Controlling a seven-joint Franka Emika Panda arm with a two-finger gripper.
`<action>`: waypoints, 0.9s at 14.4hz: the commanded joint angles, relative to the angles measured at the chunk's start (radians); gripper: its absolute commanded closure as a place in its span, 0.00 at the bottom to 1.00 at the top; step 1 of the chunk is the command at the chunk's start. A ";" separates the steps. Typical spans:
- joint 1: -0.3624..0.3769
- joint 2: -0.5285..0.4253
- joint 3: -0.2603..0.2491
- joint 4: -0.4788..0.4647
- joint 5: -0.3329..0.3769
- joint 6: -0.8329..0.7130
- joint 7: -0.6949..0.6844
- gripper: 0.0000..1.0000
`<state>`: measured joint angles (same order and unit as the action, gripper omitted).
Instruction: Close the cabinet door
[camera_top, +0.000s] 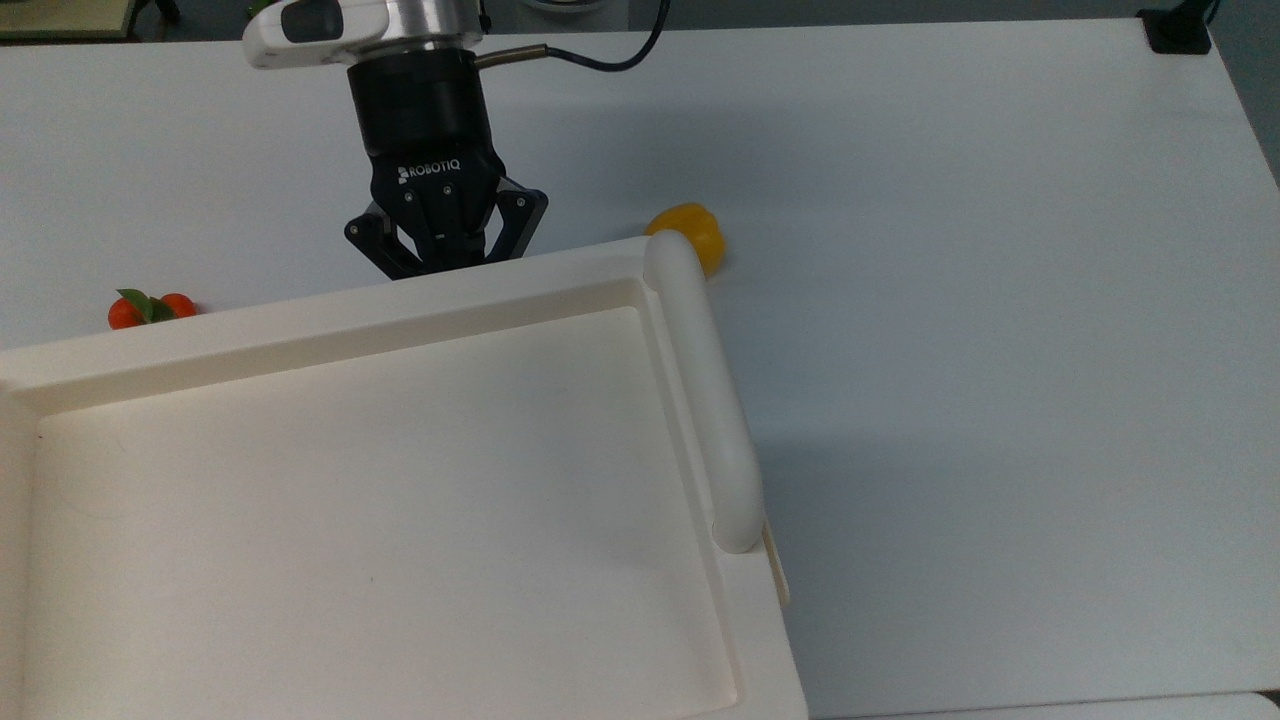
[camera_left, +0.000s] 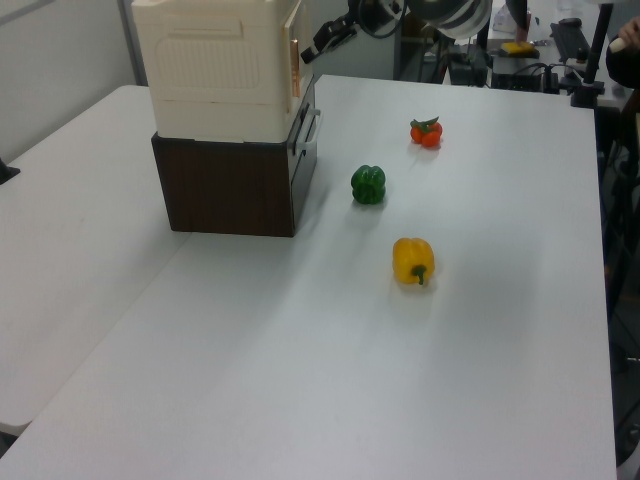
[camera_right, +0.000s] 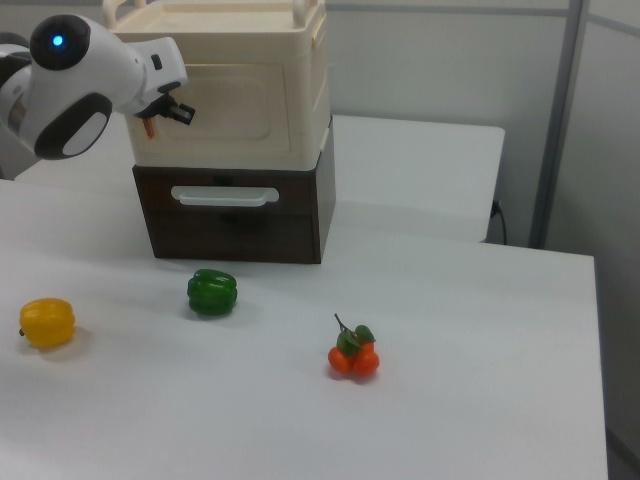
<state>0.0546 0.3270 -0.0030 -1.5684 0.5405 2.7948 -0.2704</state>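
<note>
The cream cabinet (camera_top: 400, 300) fills the top view's lower left with its tray-like top. In the left view the cabinet (camera_left: 210, 70) stands on a dark base. The cabinet door (camera_left: 296, 52) is swung almost flat against the front, with only a thin gap showing. In the right view the cabinet door (camera_right: 235, 115) faces the camera. My gripper (camera_top: 442, 258) sits just behind the cabinet's far rim in the top view, against the door's outer face, and its tips are hidden by the rim. Its finger links converge, shut on nothing. The gripper (camera_left: 322, 45) (camera_right: 175, 112) points at the door.
A dark brown drawer unit (camera_left: 230, 185) carries the cabinet. A green pepper (camera_left: 368, 184), a yellow pepper (camera_top: 690, 232) and a bunch of tomatoes (camera_top: 145, 308) lie on the white table (camera_top: 950, 250). A thick white bar (camera_top: 705, 390) runs along the cabinet top.
</note>
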 joint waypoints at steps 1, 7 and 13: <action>0.016 0.065 0.011 0.068 0.018 0.068 0.008 1.00; 0.010 0.035 0.011 0.059 0.006 0.052 -0.003 1.00; -0.067 -0.189 -0.064 -0.044 -0.103 -0.580 -0.053 0.95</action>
<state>0.0073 0.2698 -0.0172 -1.5460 0.5020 2.5026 -0.2941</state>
